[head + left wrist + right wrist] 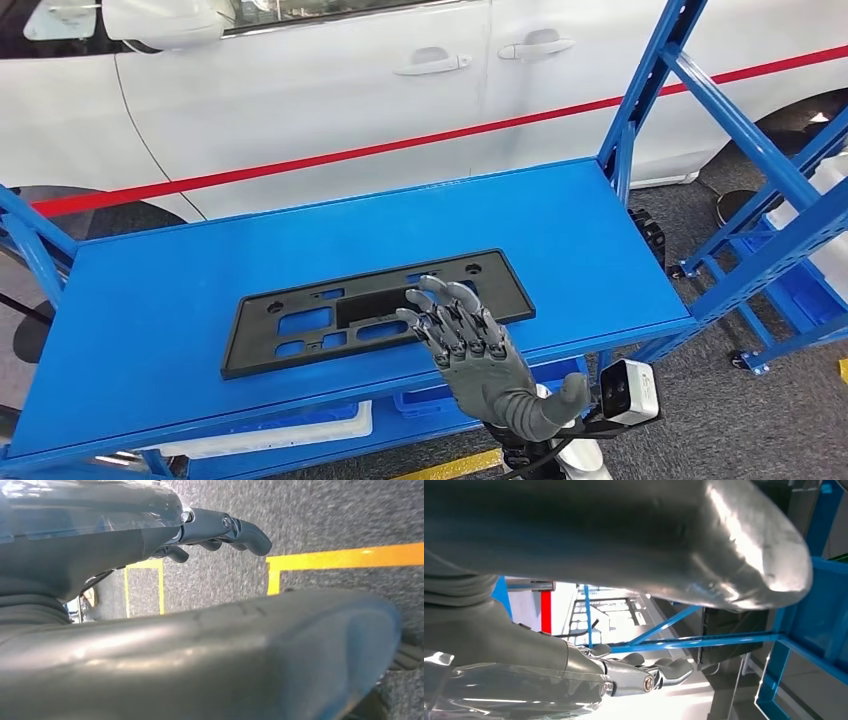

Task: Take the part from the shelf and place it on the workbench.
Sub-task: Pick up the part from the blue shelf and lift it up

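The black license plate frame (375, 310) is seen lying flat on the blue shelf (150, 310), a white car (330, 90) behind it. The right hand (478, 352) is held just above the frame's near edge, fingers spread, nothing grasped. The left hand (220, 530) is seen over grey carpet, fingers loosely extended, empty.

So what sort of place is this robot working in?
Probably a car factory or workshop: a white car stands behind a blue steel shelf, a black plastic car part lies on it, and yellow lines mark the grey floor.
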You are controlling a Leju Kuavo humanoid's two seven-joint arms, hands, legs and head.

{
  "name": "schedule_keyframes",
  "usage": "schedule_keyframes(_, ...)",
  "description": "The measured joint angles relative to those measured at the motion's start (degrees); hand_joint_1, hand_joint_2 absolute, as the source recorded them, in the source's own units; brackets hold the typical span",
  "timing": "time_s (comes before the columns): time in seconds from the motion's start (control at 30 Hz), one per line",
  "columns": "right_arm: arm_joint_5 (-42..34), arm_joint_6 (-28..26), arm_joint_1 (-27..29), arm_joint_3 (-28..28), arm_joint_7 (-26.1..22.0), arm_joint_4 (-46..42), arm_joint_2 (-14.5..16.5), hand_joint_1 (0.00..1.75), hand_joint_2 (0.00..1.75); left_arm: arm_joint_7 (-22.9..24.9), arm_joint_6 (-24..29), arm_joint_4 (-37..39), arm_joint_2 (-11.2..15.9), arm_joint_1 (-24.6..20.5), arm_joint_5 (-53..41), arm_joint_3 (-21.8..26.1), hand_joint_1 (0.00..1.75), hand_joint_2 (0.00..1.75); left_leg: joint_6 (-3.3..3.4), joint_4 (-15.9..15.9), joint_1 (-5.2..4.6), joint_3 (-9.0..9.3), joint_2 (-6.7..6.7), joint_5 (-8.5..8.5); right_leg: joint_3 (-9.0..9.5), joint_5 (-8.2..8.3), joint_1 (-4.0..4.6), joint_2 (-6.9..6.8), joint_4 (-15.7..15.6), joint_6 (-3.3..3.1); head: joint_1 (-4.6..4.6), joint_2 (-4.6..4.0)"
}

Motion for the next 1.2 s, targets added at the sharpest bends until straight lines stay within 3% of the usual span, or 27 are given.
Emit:
schedule_keyframes(0.07, 0.43, -0.32, 0.37, -0.02, -0.08, -0.01, 0.03, 0.00, 0.00, -0.24, -0.36, 0.00, 0.05, -0.04, -0.28, 0.00, 0.00, 0.00, -0.46, 5.10, 0.00, -2.32, 2.74, -2.96, 0.18, 0.05, 0.02, -1.32, -0.27, -0.61, -0.27, 0.00)
schedule_keyframes(0.13, 0.80, -0.48, 1.05, -0.04, -0.25, -0.01, 0.04, 0.00, 0.00, -0.45, -0.62, 0.00, 0.05, -0.11, -0.47, -0.01, 0.00, 0.00, -0.81, 12.64, 0.09, -5.92, 4.24, -6.23, 0.18, -0.11, 0.28, -2.80, -0.22, -0.94, -0.40, 0.00)
schedule_keyframes(0.17, 0.99, -0.49, 1.38, -0.05, -0.40, 0.00, 0.04, 0.00, 0.00, -0.50, -0.71, 0.00, 0.05, -0.08, -0.54, -0.02, 0.00, 0.00, -0.90, 14.84, 0.12, -6.97, 4.46, -6.69, 0.20, -0.19, 0.38, -3.51, -0.18, -1.03, -0.40, 0.00)
schedule_keyframes(0.2, 1.12, -0.49, 1.63, -0.05, -0.58, 0.00, 0.04, 0.00, 0.00, -0.54, -0.80, 0.00, 0.07, -0.01, -0.59, -0.02, 0.00, 0.00, -0.92, 14.92, 0.12, -6.98, 4.59, -6.05, 0.24, -0.28, 0.45, -4.13, -0.13, -1.06, -0.40, -0.01)
schedule_keyframes(0.27, 1.33, -0.49, 1.92, -0.07, -0.82, 0.00, 0.04, 0.00, 0.00, -0.59, -0.93, 0.00, 0.15, 0.11, -0.60, -0.01, 0.00, 0.00, -0.63, 8.91, 0.04, -3.87, 5.44, -2.40, 0.45, -0.51, 0.55, -5.14, -0.01, -0.99, -0.40, -0.01)
schedule_keyframes(0.3, 1.43, -0.49, 2.02, -0.07, -0.87, 0.00, 0.04, 0.00, 0.00, -0.63, -0.98, 0.00, 0.19, 0.08, -0.58, -0.01, 0.00, 0.00, -0.30, 4.94, -0.16, -1.83, 6.69, -0.97, 0.59, -0.67, 0.68, -5.59, 0.05, -0.88, -0.39, -0.01)
schedule_keyframes(0.33, 1.57, -0.50, 2.12, -0.07, -0.90, 0.00, 0.04, 0.00, 0.00, -0.70, -1.04, 0.00, 0.23, 0.00, -0.55, -0.01, 0.00, 0.00, 0.16, 1.79, -0.42, -0.26, 7.72, 0.02, 0.69, -0.81, 0.84, -6.02, 0.11, -0.69, -0.38, 0.00)
schedule_keyframes(0.4, 1.80, -0.53, 2.35, -0.08, -0.92, 0.00, 0.04, 0.00, 0.00, -0.79, -1.10, 0.00, 0.27, -0.13, -0.50, -0.02, 0.00, 0.00, 0.90, -0.58, -0.91, 0.71, 8.66, 0.17, 0.83, -0.99, 1.08, -6.89, 0.13, -0.25, -0.35, 0.00)
schedule_keyframes(0.47, 1.92, -0.60, 2.48, -0.09, -0.93, -0.02, 0.04, 0.00, 0.00, -0.84, -1.11, 0.00, 0.29, -0.04, -0.44, -0.02, 0.00, 0.00, 1.48, -1.02, -0.78, 0.77, 7.50, 0.48, 1.12, -1.21, 1.15, -7.49, 0.07, 0.33, -0.33, 0.00)
schedule_keyframes(0.53, 1.99, -0.66, 2.55, -0.09, -0.96, -0.05, 0.03, 0.00, 0.00, -0.92, -1.13, 0.00, 0.31, 0.04, -0.39, -0.02, 0.00, 0.00, 2.08, -1.58, -0.42, 1.03, 6.52, 0.89, 0.53, -2.87, 0.99, -5.85, 2.06, 0.98, -0.30, 0.00)
schedule_keyframes(0.6, 2.14, -0.83, 2.93, -0.16, -0.99, -0.03, -0.03, 0.00, 0.00, -1.05, -1.21, 0.00, 0.31, -0.04, -0.36, -0.02, 0.00, 0.00, 2.45, -1.73, -0.29, 1.00, 5.74, 1.10, -2.44, -6.39, 0.72, -3.29, 8.41, 1.35, -0.27, 0.00)
schedule_keyframes(0.63, 2.27, -1.09, 3.24, -0.25, -0.99, 0.01, -0.09, 0.00, 0.00, -1.11, -1.27, 0.00, 0.32, -0.07, -0.34, -0.02, 0.00, 0.00, 2.53, -1.71, -0.30, 0.92, 5.34, 1.13, -4.42, -7.98, 0.66, -2.65, 12.24, 1.42, -0.27, 0.00)
schedule_keyframes(0.67, 2.48, -1.48, 3.54, -0.37, -0.92, 0.07, -0.15, 0.00, 0.00, -1.16, -1.31, 0.00, 0.32, -0.06, -0.33, -0.02, 0.00, 0.00, 2.54, -1.67, -0.30, 0.88, 4.97, 1.13, -5.93, -8.66, 0.60, -2.38, 14.99, 1.48, -0.28, 0.00)
schedule_keyframes(0.7, 2.84, -2.04, 3.75, -0.50, -0.84, 0.16, -0.19, 0.00, 0.00, -1.20, -1.32, 0.00, 0.32, -0.02, -0.31, -0.02, 0.00, 0.00, 2.53, -1.62, -0.30, 0.87, 4.62, 1.12, -6.61, -8.26, 0.52, -2.28, 15.91, 1.51, -0.28, 0.00)
schedule_keyframes(0.73, 3.41, -2.79, 3.83, -0.62, -0.73, 0.25, -0.20, 0.00, 0.00, -1.21, -1.32, 0.00, 0.32, 0.01, -0.29, -0.01, 0.00, 0.00, 2.45, -1.54, -0.27, 0.92, 4.30, 1.07, -6.20, -6.75, 0.41, -2.25, 14.58, 1.53, -0.28, 0.00)
schedule_keyframes(0.8, 5.28, -4.82, 3.54, -0.87, -0.41, 0.48, -0.20, 0.00, 0.00, -1.10, -1.28, 0.00, 0.31, -0.01, -0.25, -0.01, 0.00, 0.00, 2.09, -1.23, -0.18, 1.00, 3.79, 0.85, -3.01, -2.61, 0.13, -2.08, 7.34, 1.52, -0.27, 0.00)
schedule_keyframes(0.87, 7.53, -7.21, 2.84, -1.05, 0.36, 0.78, -0.18, 0.00, 0.00, -0.86, -1.20, 0.00, 0.31, -0.12, -0.22, -0.02, 0.00, 0.00, 1.46, -0.66, -0.31, 0.76, 3.46, 0.58, -0.72, -0.54, 0.10, -1.71, 1.92, 1.24, -0.30, 0.00)
schedule_keyframes(0.97, 11.21, -11.18, 1.90, -1.17, 1.44, 1.37, -0.14, 0.00, 0.00, -0.61, -1.09, 0.00, 0.31, -0.14, -0.15, -0.01, 0.00, 0.00, 0.44, -0.57, -0.34, 0.45, 3.32, 0.56, -0.71, -0.34, 0.37, -1.60, 1.09, 0.26, -0.38, 0.00)
schedule_keyframes(1.03, 14.75, -14.89, 1.40, -1.19, 2.07, 1.72, -0.04, 0.00, 0.00, -0.59, -1.09, 0.00, 0.31, -0.13, -0.02, 0.00, 0.00, 0.00, -0.16, 0.85, -0.23, -0.13, 3.70, -0.59, -0.72, -0.12, 0.27, -1.80, 0.89, -0.44, -0.41, 0.00)
schedule_keyframes(1.07, 16.95, -17.20, 1.22, -1.20, 2.62, 1.91, 0.02, 0.00, 0.00, -0.60, -1.09, 0.00, 0.30, -0.15, 0.10, 0.00, 0.00, 0.00, -0.40, 3.13, -0.18, -1.10, 3.97, -2.04, -0.73, -0.04, 0.21, -1.95, 0.80, -0.73, -0.45, 0.00)
schedule_keyframes(1.13, 21.49, -21.78, 1.08, -1.21, 3.97, 2.41, 0.07, 0.00, 0.00, -0.63, -1.11, 0.00, 0.29, -0.17, 0.33, 0.00, 0.00, 0.00, -0.71, 10.61, -0.09, -4.38, 4.42, -5.88, -0.81, -0.06, 0.39, -2.27, 0.81, -1.05, -0.50, 0.00)
schedule_keyframes(1.2, 29.17, -28.53, 1.14, -1.17, 6.06, 2.97, 0.04, 0.00, 0.00, -0.70, -1.21, 0.00, 0.27, -0.08, 0.47, 0.01, 0.00, 0.00, -0.72, 15.93, -0.06, -6.77, 4.56, -7.48, -0.84, -0.07, 0.64, -2.50, 0.83, -1.14, -0.50, 0.00)
